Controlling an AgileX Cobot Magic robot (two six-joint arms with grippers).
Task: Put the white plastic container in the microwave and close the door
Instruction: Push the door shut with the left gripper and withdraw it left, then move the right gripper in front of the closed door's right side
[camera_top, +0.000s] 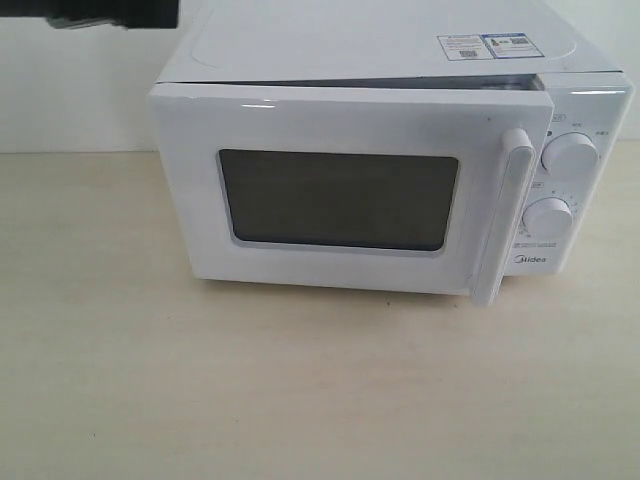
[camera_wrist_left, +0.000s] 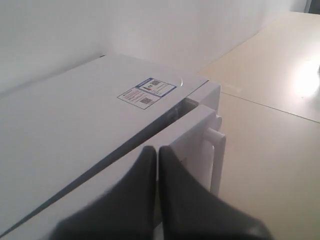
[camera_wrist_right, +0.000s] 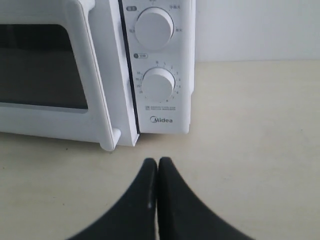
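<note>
The white Midea microwave (camera_top: 380, 45) stands on the table. Its door (camera_top: 340, 265) with the dark window stands slightly ajar, and a narrow gap shows along its top edge. The bar handle (camera_top: 505, 215) sticks out in front of the dial panel. My left gripper (camera_wrist_left: 157, 149) is shut on nothing, high above the table and well away from the handle (camera_wrist_left: 216, 150). My right gripper (camera_wrist_right: 158, 161) is shut and empty, low over the table in front of the dials (camera_wrist_right: 158, 84). The white plastic container is out of view.
A dark part of the left arm (camera_top: 115, 14) shows at the exterior view's top left corner. The beige table (camera_top: 300, 390) stretches in front of the microwave and to its right (camera_wrist_right: 250, 125). A white wall stands behind. Stickers (camera_top: 485, 45) lie on the microwave's top.
</note>
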